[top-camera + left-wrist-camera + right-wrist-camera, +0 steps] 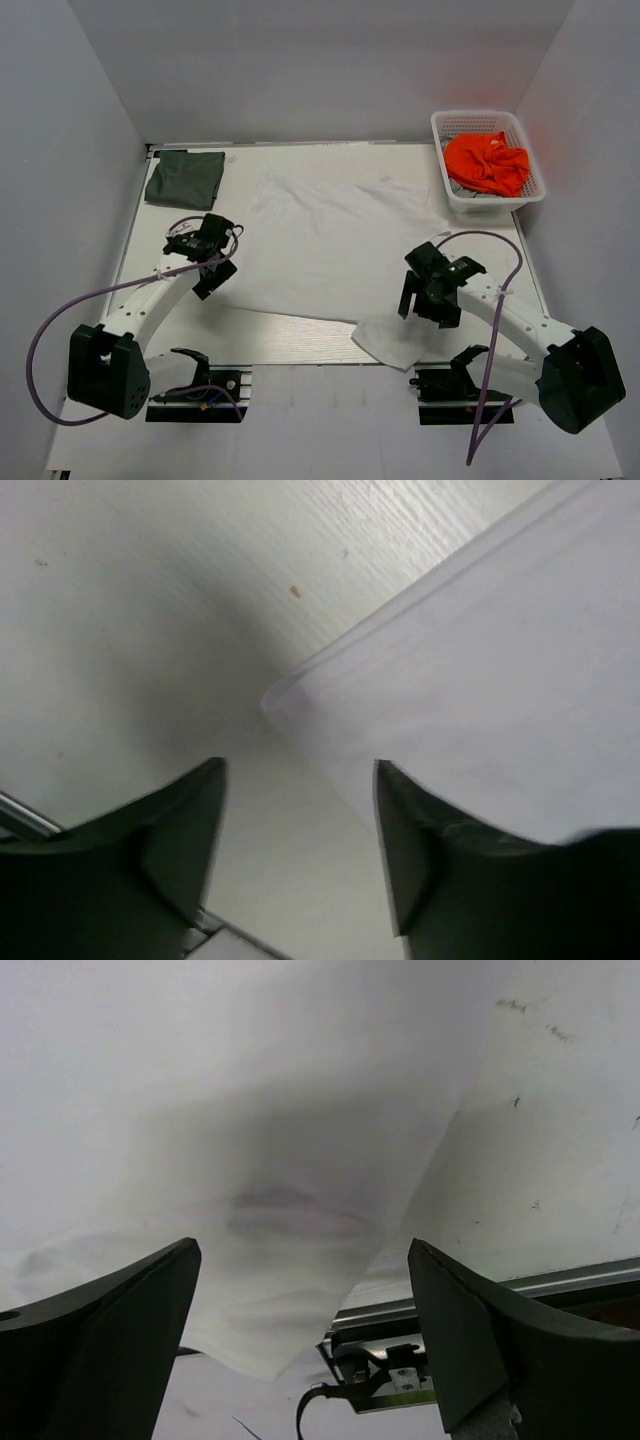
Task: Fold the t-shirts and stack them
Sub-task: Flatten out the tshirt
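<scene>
The white t-shirt (330,245) lies spread flat in the middle of the table, with one sleeve (390,342) hanging over the front edge. The dark grey-green t-shirt (185,178) lies folded at the back left corner. My left gripper (212,278) is open and empty just above the white shirt's near left edge; the left wrist view shows a shirt corner (470,680) past my spread fingers (180,830). My right gripper (424,308) is open and empty over the near right sleeve, which shows in the right wrist view (280,1210) between my fingers (470,1330).
A white plastic basket (440,125) at the back right holds an orange cloth (487,162) over something grey. The table's metal front rail (300,350) runs under the sleeve. White walls close in the left, right and back sides.
</scene>
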{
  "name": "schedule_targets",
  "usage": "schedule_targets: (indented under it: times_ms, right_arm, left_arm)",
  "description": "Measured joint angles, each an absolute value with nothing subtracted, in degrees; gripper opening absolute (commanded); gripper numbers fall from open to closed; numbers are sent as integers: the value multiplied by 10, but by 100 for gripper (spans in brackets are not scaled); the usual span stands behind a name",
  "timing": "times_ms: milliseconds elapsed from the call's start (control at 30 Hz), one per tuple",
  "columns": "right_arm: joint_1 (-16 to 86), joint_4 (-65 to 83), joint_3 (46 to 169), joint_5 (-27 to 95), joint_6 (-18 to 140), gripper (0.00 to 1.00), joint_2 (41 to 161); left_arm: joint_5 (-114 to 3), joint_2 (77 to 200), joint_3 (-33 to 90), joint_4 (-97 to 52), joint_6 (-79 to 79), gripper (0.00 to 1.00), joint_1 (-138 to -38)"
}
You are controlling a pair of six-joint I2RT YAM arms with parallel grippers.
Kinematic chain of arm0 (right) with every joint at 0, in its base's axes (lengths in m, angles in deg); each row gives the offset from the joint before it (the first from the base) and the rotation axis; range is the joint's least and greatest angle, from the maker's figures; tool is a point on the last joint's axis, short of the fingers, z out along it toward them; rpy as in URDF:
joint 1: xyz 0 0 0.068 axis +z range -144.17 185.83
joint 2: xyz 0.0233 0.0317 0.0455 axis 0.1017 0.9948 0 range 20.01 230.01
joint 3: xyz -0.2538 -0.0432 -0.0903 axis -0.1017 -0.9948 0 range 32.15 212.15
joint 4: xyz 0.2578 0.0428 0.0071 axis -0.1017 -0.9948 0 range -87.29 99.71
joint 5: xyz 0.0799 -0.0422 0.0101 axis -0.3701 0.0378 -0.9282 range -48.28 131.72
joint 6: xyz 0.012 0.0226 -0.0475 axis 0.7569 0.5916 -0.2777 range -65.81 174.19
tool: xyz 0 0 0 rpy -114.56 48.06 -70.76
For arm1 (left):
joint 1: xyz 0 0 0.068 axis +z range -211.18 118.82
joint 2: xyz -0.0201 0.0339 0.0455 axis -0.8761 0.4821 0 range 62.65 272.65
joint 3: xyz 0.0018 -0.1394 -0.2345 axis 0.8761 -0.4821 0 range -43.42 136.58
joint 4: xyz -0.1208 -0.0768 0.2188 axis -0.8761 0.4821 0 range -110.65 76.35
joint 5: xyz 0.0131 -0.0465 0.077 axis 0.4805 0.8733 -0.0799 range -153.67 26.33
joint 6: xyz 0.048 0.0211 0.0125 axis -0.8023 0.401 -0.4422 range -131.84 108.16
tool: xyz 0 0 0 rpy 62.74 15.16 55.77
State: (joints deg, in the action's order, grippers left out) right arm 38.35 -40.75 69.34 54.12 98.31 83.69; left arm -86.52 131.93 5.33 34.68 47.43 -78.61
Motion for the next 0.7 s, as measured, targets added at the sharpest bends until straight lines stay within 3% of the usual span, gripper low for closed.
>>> schedule_targets:
  times_ms: [67,267,367,700]
  right_arm:
    - [383,-418,720,555,977,90,836]
    - [382,-417,784,595,950,90,847]
    - [377,-383,808,610,936,90,879]
    - [311,-253,949,625,869,90,1113]
  left_arm:
    - [-854,1297,50,363,472,98,-789]
    - [-839,1208,50,344,444,100,-790]
    - [-821,1228,53,276,412,100,-790]
    - [-715,1602,270,41,269,100,-794]
